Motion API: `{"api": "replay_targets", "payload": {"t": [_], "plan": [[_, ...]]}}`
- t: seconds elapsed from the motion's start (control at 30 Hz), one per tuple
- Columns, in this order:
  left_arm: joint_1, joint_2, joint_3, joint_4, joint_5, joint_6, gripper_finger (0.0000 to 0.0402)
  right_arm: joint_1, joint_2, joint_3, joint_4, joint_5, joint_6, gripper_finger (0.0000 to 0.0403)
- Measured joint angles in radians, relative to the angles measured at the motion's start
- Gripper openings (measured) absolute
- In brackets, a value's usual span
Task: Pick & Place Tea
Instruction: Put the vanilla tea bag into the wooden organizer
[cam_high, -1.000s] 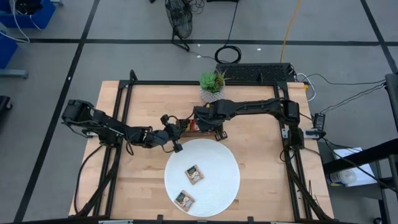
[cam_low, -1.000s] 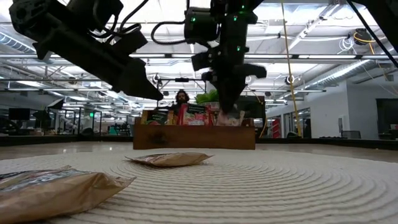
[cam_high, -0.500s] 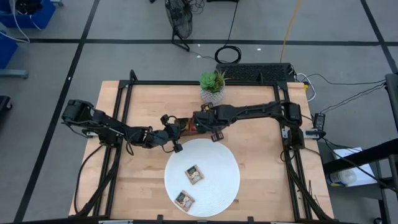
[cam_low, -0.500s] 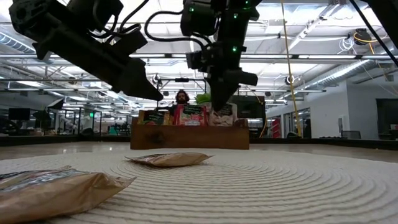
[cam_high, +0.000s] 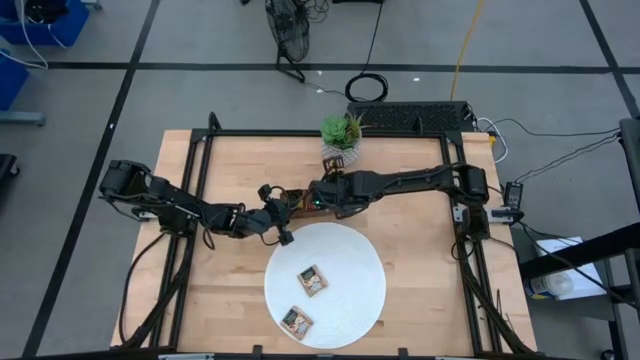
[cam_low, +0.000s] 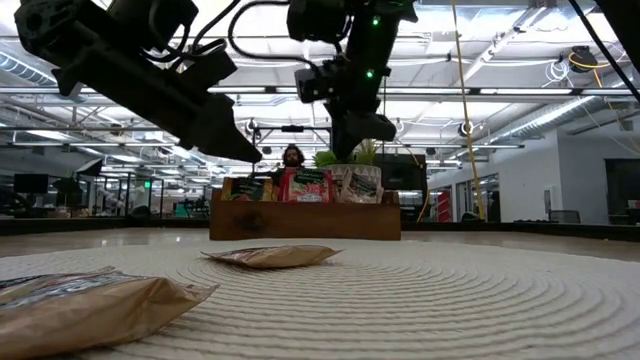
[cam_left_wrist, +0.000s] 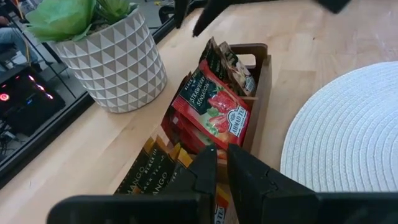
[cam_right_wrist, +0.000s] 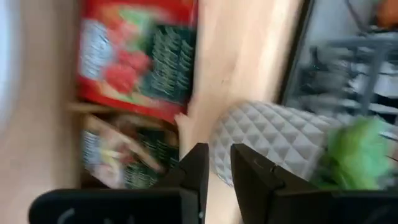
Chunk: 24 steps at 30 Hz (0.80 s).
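A brown wooden tray (cam_high: 299, 204) holds upright tea sachets: red ones (cam_left_wrist: 211, 112) in its middle and tan ones (cam_left_wrist: 149, 171) at its right end. Two more sachets (cam_high: 313, 280) (cam_high: 297, 319) lie flat on the white round plate (cam_high: 350, 300). My right gripper (cam_high: 314, 196) hangs above the tray (cam_low: 300, 222), slanting down. It is slightly open and holds nothing (cam_right_wrist: 219, 152). My left gripper (cam_high: 283, 212) stays shut over the tray's left end (cam_left_wrist: 221, 165), with nothing between its fingers.
A potted plant in a white patterned pot (cam_high: 340, 140) stands just beyond the tray, close to my right gripper. The plate fills the table's near middle. Bare wood lies left and right of the plate. A person shows in the room far behind the table (cam_low: 292, 158).
My right gripper has risen from the tray's right compartment, gone a little toward the table's left and tipped from steeply down to a flatter slant. The sachet it was at stays standing in the tray. The tray has shifted slightly.
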Motion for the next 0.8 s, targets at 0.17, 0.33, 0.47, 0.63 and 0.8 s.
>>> {"api": "replay_targets", "payload": {"t": [0.17, 0.33, 0.47, 0.63, 0.8], "plan": [[0.000, 0.000, 0.000, -0.024, 0.001, -0.005, 0.0044, 0.008, -0.034, 0.000, -0.031, -0.310, 0.073, 0.0027], [0.000, 0.000, 0.000, -0.035, 0.001, -0.018, 0.0044, -0.004, -0.035, -0.017, -0.053, -0.455, 0.117, 0.0002], [-0.001, 0.000, 0.000, -0.046, 0.002, -0.030, 0.0044, -0.031, -0.034, -0.096, -0.017, -0.453, 0.109, 0.0001], [-0.001, 0.000, 0.000, -0.044, 0.006, -0.031, 0.0044, -0.066, -0.034, -0.199, 0.058, -0.450, 0.102, 0.0000], [-0.001, 0.000, 0.000, -0.041, 0.006, -0.035, 0.0044, -0.076, -0.034, -0.221, 0.081, -0.453, 0.095, 0.0000]]}}
